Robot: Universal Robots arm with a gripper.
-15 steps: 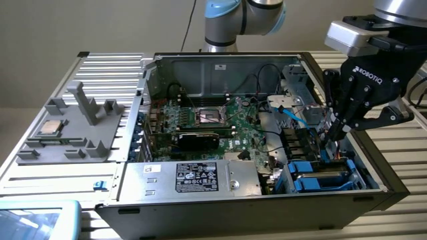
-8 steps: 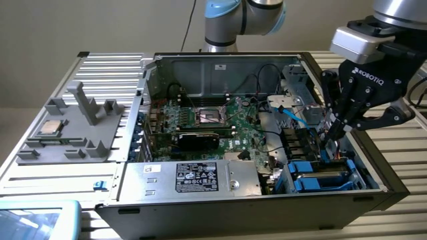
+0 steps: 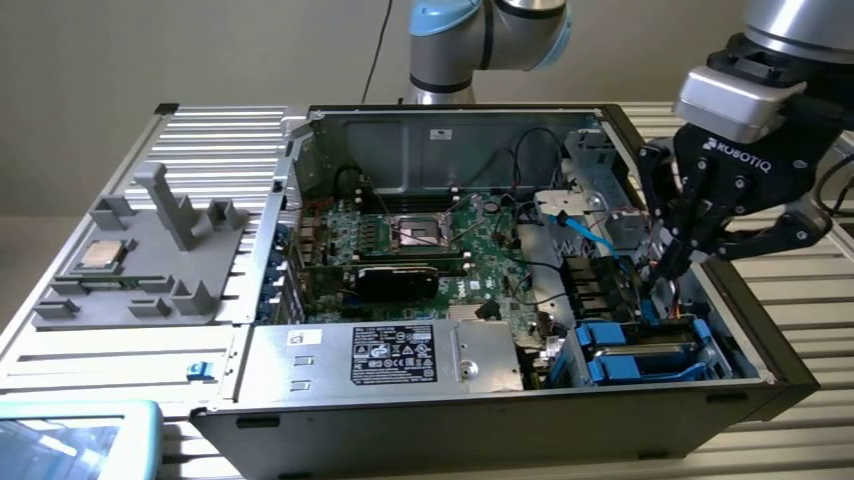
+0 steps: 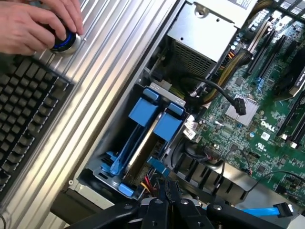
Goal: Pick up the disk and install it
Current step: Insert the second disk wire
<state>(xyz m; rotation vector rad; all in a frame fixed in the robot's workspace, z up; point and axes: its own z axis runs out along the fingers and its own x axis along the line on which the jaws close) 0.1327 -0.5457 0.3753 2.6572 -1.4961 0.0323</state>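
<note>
The disk [image 3: 641, 350] sits on edge in the drive bay at the front corner of the open computer case, on the exterior view's right. Blue plastic rails [image 4: 143, 112] flank its thin pale edge [image 4: 144, 143]. My gripper [image 3: 663, 268] hangs just above the case wall beside that bay, fingertips pointing down. In the wrist view its two dark fingers [image 4: 167, 187] are pressed together, shut on nothing, a short way from the disk's end.
A silver power supply box [image 3: 400, 355] with a black label lies beside the bay. The green motherboard [image 3: 427, 240] and a blue cable [image 3: 587, 235] fill the case. A grey fixture [image 3: 134, 270] holds a small chip [image 3: 100, 257]. A person's hand [image 4: 33, 24] rests on a blue-ringed button by a keyboard [image 4: 26, 114].
</note>
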